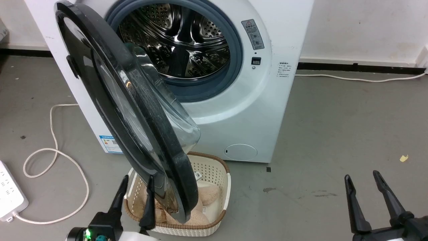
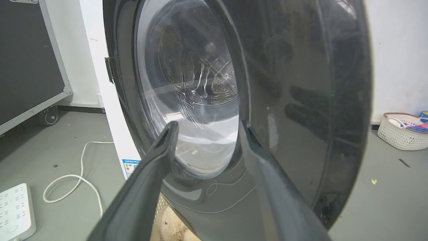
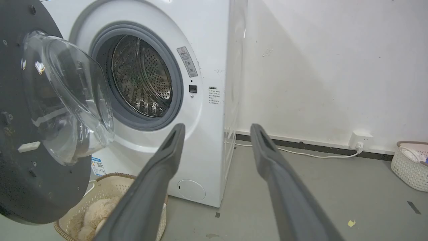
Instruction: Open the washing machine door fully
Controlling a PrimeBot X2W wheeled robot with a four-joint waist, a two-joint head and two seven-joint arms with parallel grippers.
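The large round washing machine door (image 1: pixel 157 130), glossy black rim around a bulging clear glass bowl, stands about half open. It is hinged on the left of the white front-loading washing machine (image 1: pixel 247 110), with its free edge over a cream plastic laundry basket (image 1: pixel 228 187). The left hand (image 1: pixel 138 178) is released, its 2 fingers spread. It sits just beside the door's lower rim on the outer-face side, clearly the nearer hand. The right hand (image 1: pixel 361 174), also released and empty, is well apart to the right. Opening fully likely means swinging the free edge further left. A blue label (image 1: pixel 107 142) and a grey warning sticker (image 1: pixel 253 33) carry print too small to read.
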